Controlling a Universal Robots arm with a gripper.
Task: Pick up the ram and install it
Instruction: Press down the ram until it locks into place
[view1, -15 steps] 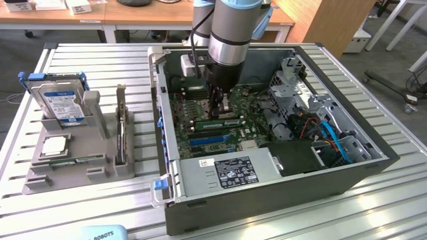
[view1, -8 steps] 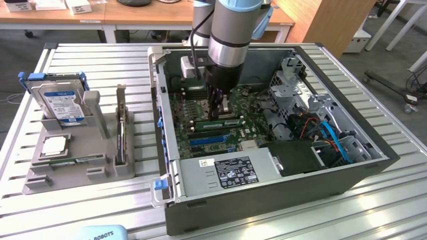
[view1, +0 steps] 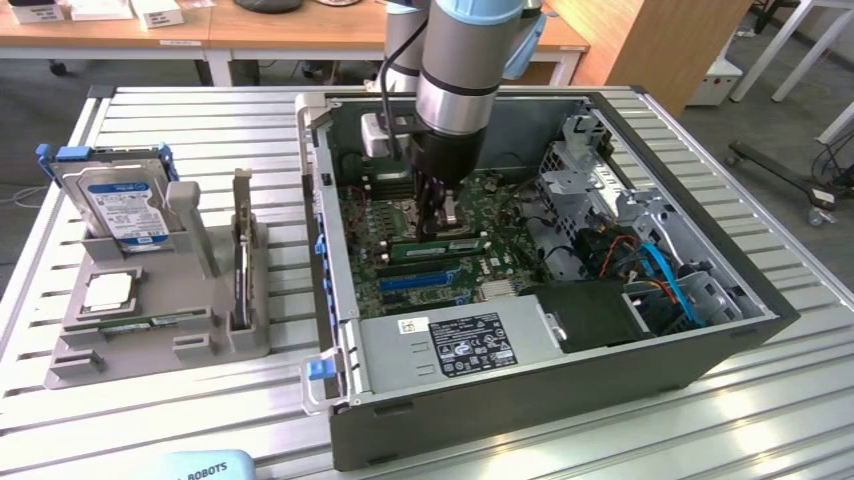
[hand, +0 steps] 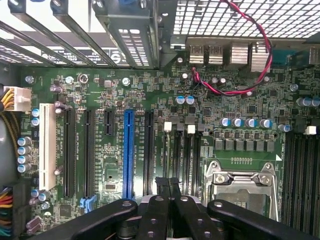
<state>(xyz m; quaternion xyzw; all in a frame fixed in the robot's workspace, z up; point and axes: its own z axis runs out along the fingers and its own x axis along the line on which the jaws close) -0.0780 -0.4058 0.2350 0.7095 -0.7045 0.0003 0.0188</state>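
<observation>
The ram (view1: 447, 243), a thin green stick, stands on edge in a slot of the motherboard (view1: 400, 215) inside the open computer case. My gripper (view1: 445, 222) reaches straight down onto it from above. In the wrist view my gripper (hand: 167, 182) is shut, its black fingertips pressed together with nothing visible between them. They hover over the dark memory slots (hand: 176, 150) with white clips, beside the metal processor socket (hand: 242, 182). The ram itself is partly hidden under the fingers in that view.
A grey fixture (view1: 134, 355) at the exterior view's left holds a hard drive (view1: 123, 205), a square silver chip (view1: 107, 292), an upright dark card (view1: 240, 270) and another thin green stick (view1: 140, 322). The case walls, the power supply (view1: 454, 345) and cables (view1: 661, 275) crowd the gripper.
</observation>
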